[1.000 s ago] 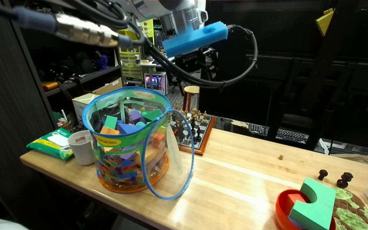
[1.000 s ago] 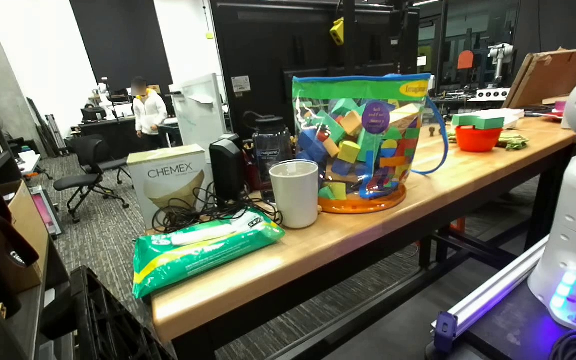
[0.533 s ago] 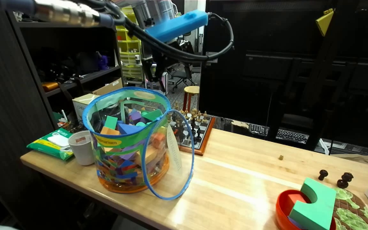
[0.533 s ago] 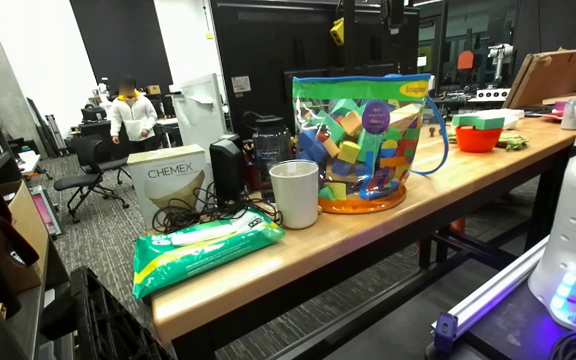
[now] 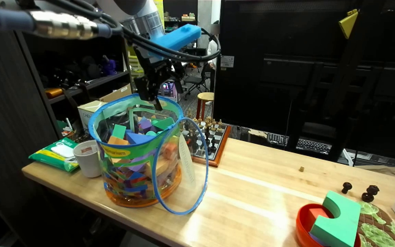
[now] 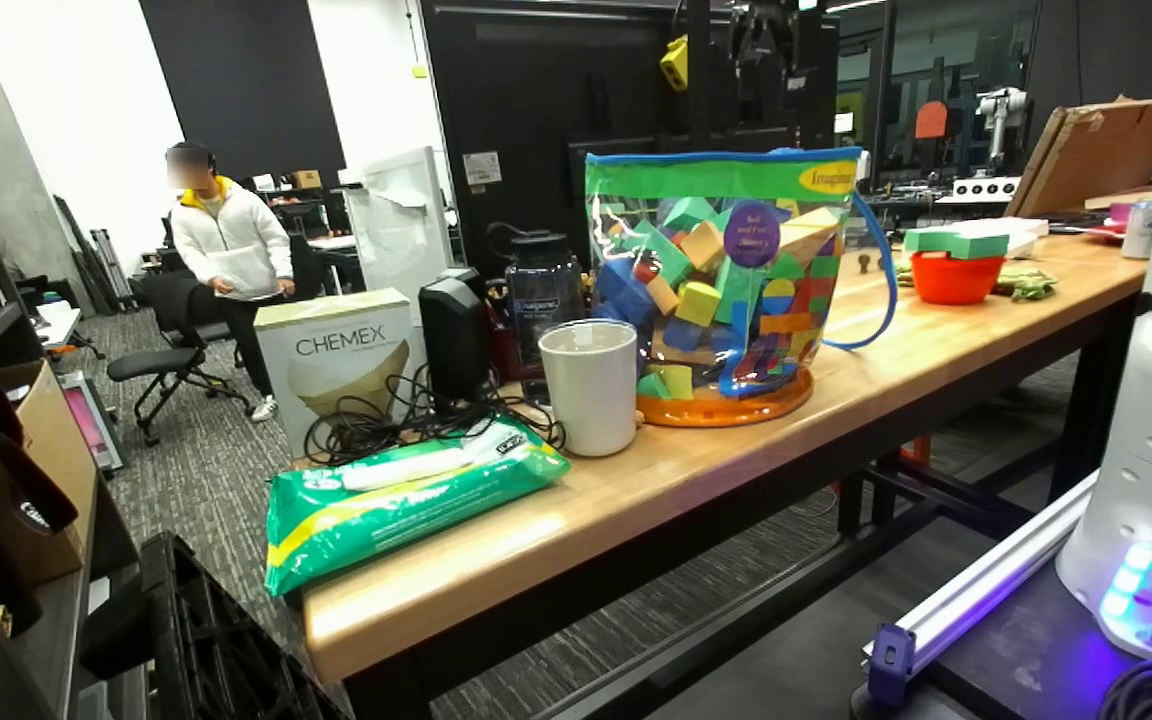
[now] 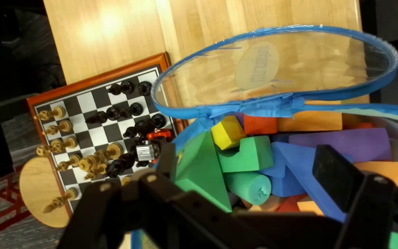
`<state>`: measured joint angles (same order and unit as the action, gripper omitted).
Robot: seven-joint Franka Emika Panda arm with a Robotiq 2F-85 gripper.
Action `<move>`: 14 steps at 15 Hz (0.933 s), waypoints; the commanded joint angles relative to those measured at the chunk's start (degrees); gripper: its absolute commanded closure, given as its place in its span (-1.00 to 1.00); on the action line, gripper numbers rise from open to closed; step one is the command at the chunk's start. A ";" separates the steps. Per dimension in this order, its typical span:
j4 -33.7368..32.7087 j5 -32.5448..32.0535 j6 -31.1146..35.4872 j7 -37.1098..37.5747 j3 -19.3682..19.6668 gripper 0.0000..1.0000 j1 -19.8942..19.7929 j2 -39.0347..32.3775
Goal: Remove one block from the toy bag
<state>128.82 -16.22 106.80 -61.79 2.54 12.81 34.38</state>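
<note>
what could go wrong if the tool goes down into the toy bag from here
The open tool may snag the blue rim of the toy bag, since the green wedge block lies close to that edge.

It could also drag up a neighbour: that wedge, the blue wedge block and the green cylinder are crowded together.

Bumping the bag might topple chess pieces, as the chessboard sits beside it.

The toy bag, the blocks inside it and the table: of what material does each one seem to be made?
Toy bag: mostly clear, glossy plastic sheet, perhaps vinyl; the walls are see-through and catch highlights.
Blocks: matt, probably foam; the end of the green cylinder looks ragged, but I cannot be sure.
Table: pale wood, likely varnished; board lines show, and light reflects brightly.
</note>
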 commanded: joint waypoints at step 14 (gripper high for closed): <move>7.83 -0.66 9.87 -23.43 -1.18 -1.00 1.85 -1.96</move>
<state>135.36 -13.25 113.27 -81.16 2.50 16.36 34.12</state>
